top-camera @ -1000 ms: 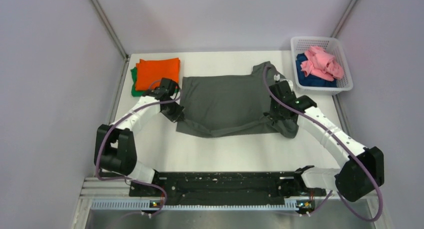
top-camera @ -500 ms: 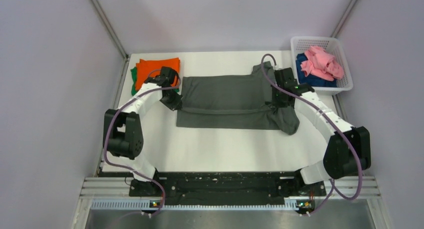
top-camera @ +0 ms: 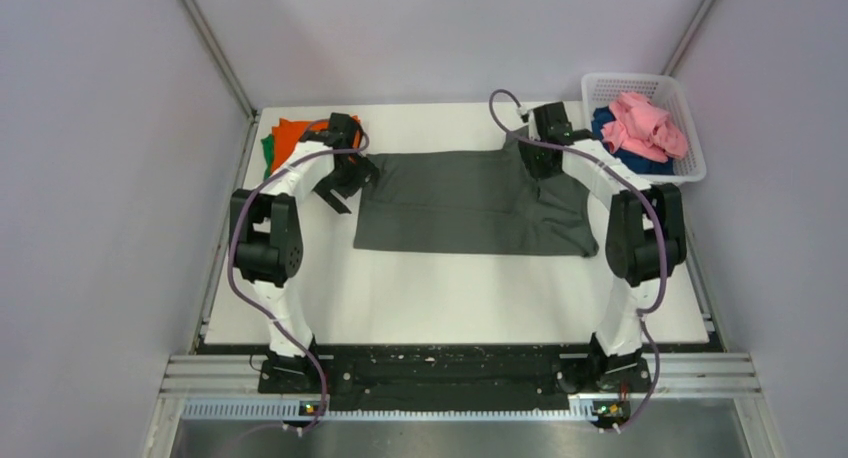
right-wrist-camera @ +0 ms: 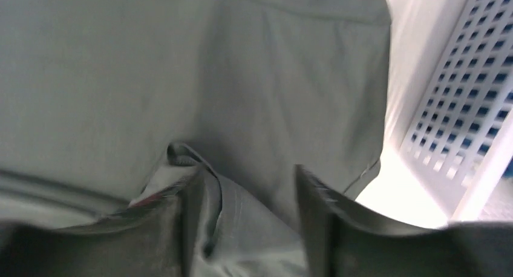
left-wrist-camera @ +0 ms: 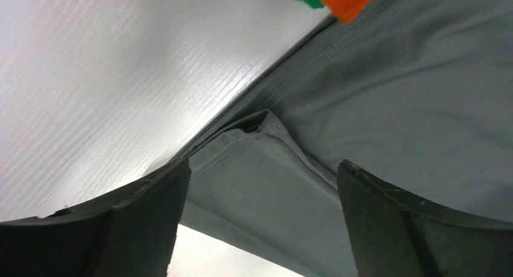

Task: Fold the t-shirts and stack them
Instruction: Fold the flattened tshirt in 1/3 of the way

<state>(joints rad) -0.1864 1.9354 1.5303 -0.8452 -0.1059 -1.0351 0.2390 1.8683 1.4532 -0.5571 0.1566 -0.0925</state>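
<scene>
Overhead plus two wrist close-ups
Top looks down on the counter (top-camera: 450, 288); all three share the dark grey t-shirt (top-camera: 470, 203).

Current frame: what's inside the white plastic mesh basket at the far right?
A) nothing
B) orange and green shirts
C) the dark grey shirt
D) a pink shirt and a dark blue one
D: the white plastic mesh basket holds a crumpled pink shirt over a dark blue shirt. The orange shirt and green shirt sit far left, and the dark grey shirt lies mid-table.
</scene>
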